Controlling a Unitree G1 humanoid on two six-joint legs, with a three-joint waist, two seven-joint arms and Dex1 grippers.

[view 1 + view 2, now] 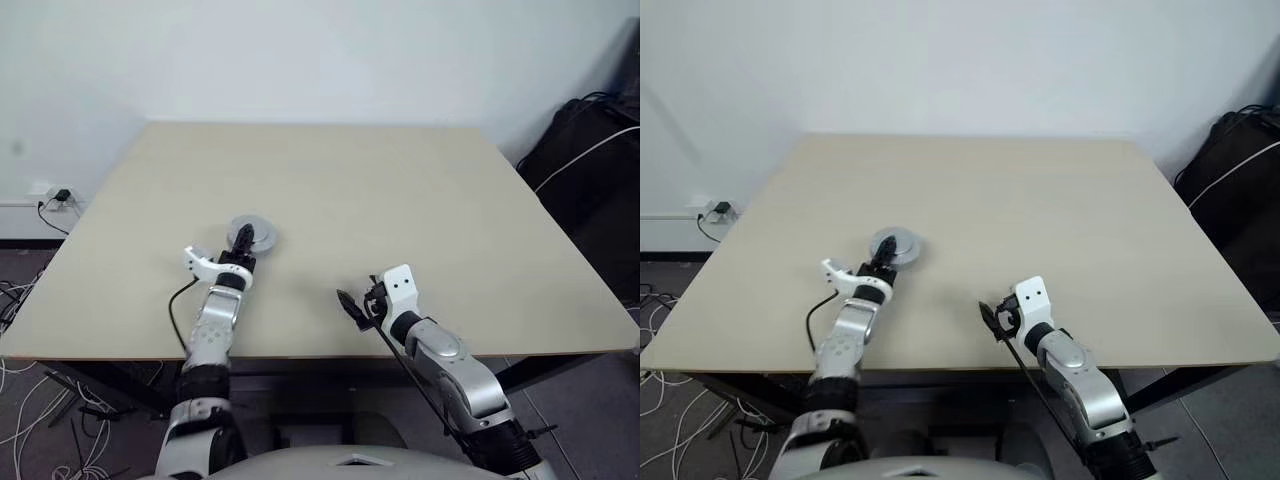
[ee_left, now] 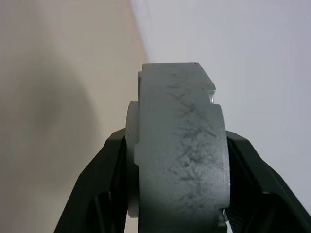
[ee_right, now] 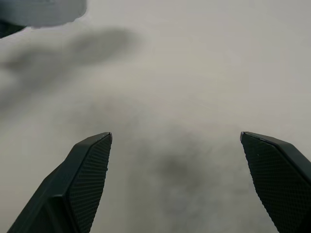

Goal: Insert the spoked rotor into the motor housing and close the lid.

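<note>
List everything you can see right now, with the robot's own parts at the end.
Table: one, beige, in front of the robot against the wall.
Round metal part: one, silver-grey, at the table's near left, pinched through its thickness. Whether it is the lid, the housing or both together cannot be told.
Wall socket with plug: one, white, low on the wall at far left.
Loose cables: several, white and black, on the floor at left.
Black bag: one, beside the table's far right corner, with a white cable across it.
Left gripper: one, black fingers, shut on the round metal part.
Right gripper: one, black fingers, open over bare table near the front edge.
</note>
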